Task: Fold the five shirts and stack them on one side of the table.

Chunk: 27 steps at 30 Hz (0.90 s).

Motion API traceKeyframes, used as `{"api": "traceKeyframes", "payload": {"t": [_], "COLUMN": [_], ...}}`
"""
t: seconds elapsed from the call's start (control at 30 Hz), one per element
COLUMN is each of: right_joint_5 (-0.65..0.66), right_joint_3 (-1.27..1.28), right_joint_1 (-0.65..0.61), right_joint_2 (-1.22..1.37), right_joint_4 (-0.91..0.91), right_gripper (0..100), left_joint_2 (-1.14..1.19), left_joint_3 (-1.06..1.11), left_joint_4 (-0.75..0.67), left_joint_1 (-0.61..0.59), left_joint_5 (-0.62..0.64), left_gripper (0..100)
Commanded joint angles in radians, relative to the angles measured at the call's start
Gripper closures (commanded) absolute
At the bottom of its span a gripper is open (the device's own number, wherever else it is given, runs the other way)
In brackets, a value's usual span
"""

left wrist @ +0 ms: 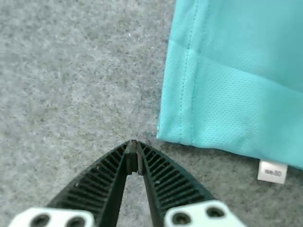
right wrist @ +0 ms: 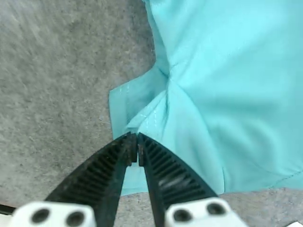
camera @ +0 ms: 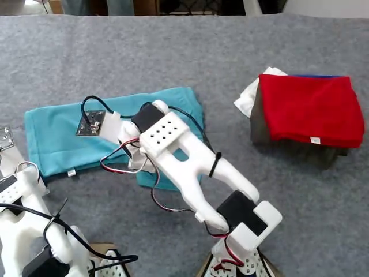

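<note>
The grey table (camera: 190,63) carries a teal shirt (camera: 57,135) spread flat from 9 o'clock toward the centre. At 3 o'clock sits a stack of folded shirts (camera: 288,147) with a red shirt (camera: 311,109) on top. The right arm (camera: 190,156) stretches from 6 o'clock toward 10 over the teal shirt. The right jaws are closed at a raised fold of its hem; I cannot tell whether cloth is pinched. The left arm (camera: 23,231) stands at 7 o'clock. The left jaws are closed and empty, above bare table just beside the shirt's corner and its white tag (left wrist: 272,172).
</note>
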Motion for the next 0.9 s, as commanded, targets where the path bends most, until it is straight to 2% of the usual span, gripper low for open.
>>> {"api": "traceKeyframes", "payload": {"t": [0.0, 0.1, 0.23, 0.4, 0.5, 0.67, 0.87], "right_joint_5": [0.002, 0.008, 0.009, 0.008, 0.011, 0.112, 0.064], "right_joint_3": [-0.007, 0.048, 0.142, 0.262, 0.344, 0.483, 0.489], "right_joint_1": [0.006, -0.011, -0.087, -0.149, -0.071, 0.061, 0.106], "right_joint_2": [-0.045, -0.054, -0.148, -0.288, -0.298, -0.305, -0.302], "right_joint_4": [0.000, 0.002, 0.034, 0.003, -0.040, -0.101, -0.138], "right_gripper": [98.0, 96.4, 87.2, 86.0, 86.1, 85.8, 85.9], "left_joint_2": [-0.023, -0.023, -0.023, -0.023, -0.023, -0.023, -0.020], "left_joint_3": [-0.004, -0.004, -0.004, -0.004, -0.004, -0.004, -0.004], "left_joint_4": [-0.015, -0.015, -0.015, -0.015, -0.015, -0.012, -0.015], "left_joint_1": [-0.002, -0.002, -0.002, -0.002, -0.002, -0.002, -0.002], "left_joint_5": [0.003, 0.002, 0.002, 0.000, 0.000, -0.002, -0.002], "left_gripper": [97, 97, 97, 97, 97, 97, 97]}}
